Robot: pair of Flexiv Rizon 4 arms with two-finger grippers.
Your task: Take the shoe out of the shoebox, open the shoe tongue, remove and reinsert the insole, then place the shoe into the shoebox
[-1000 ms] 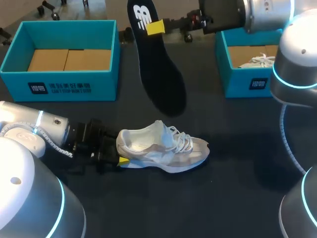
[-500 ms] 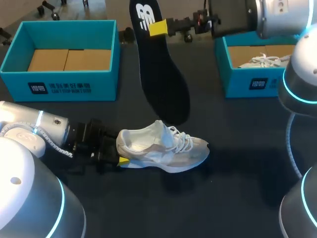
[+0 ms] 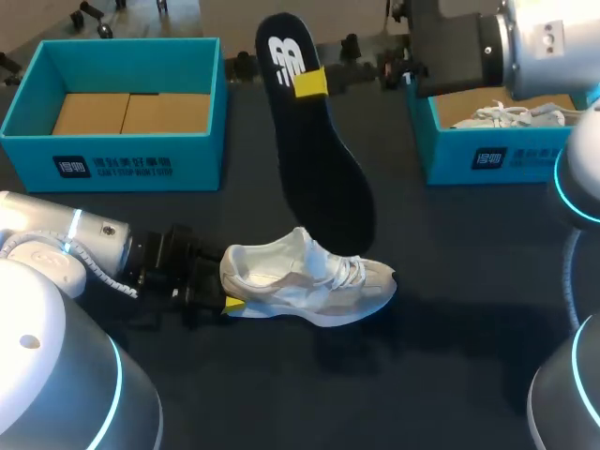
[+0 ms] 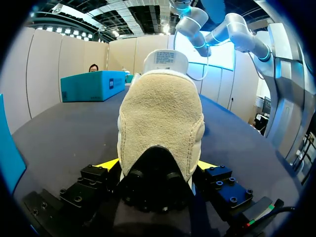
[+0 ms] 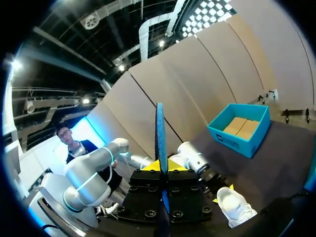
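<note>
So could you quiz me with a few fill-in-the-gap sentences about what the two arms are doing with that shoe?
The right gripper holds up an insole that is coloured ____.
The left gripper is shut on the ____ end of the white shoe.
On the table stand ____ teal shoeboxes, one towards each arm's side.
Missing words: black; heel; two.
</note>
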